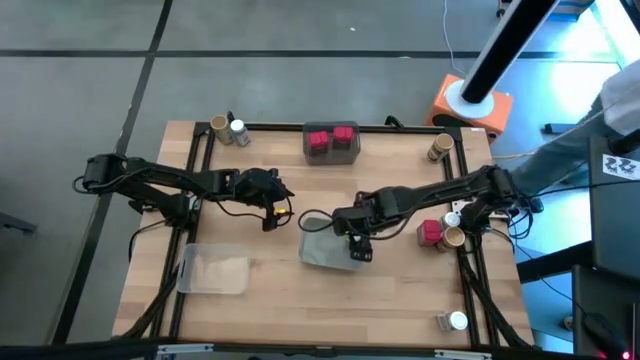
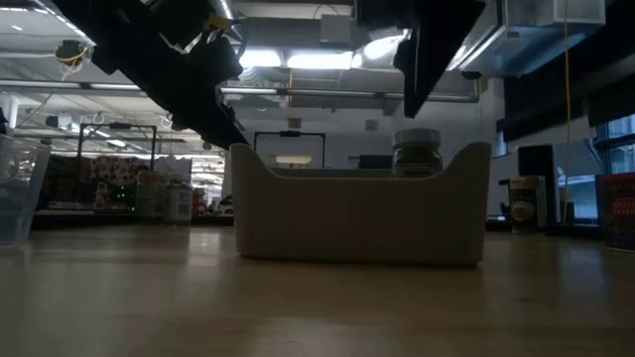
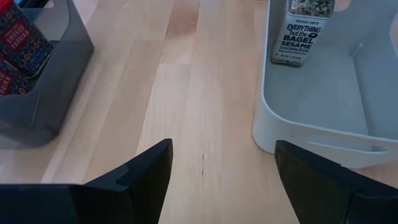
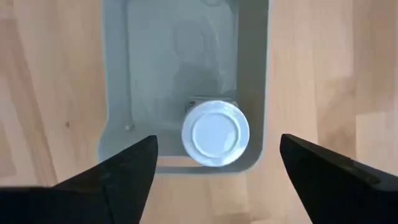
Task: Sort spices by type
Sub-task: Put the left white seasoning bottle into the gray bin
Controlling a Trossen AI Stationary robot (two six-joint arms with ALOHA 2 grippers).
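A round white-topped jar [image 4: 215, 133] stands upright in the pale grey tray [image 1: 322, 247] at the table's middle, near one end wall. In the low view the jar [image 2: 417, 154] shows above the tray's wall [image 2: 362, 213]. My right gripper [image 4: 217, 142] hovers open above it, pointing down, with a finger on either side and clear of the cap. My left gripper [image 3: 224, 149] is open over bare wood, left of that tray [image 3: 323, 106]. Two red blocky jars [image 1: 331, 138] sit in the dark tray [image 1: 332, 152] at the far edge.
A clear tray [image 1: 213, 268] lies at the near left. A tan-topped jar and a white-topped jar [image 1: 228, 128] stand at the far left corner, and a tan-topped one [image 1: 438, 147] far right. A red, a tan-topped and a white-topped jar [image 1: 442, 230] cluster at the right edge. Another white-topped jar [image 1: 455, 321] is near right.
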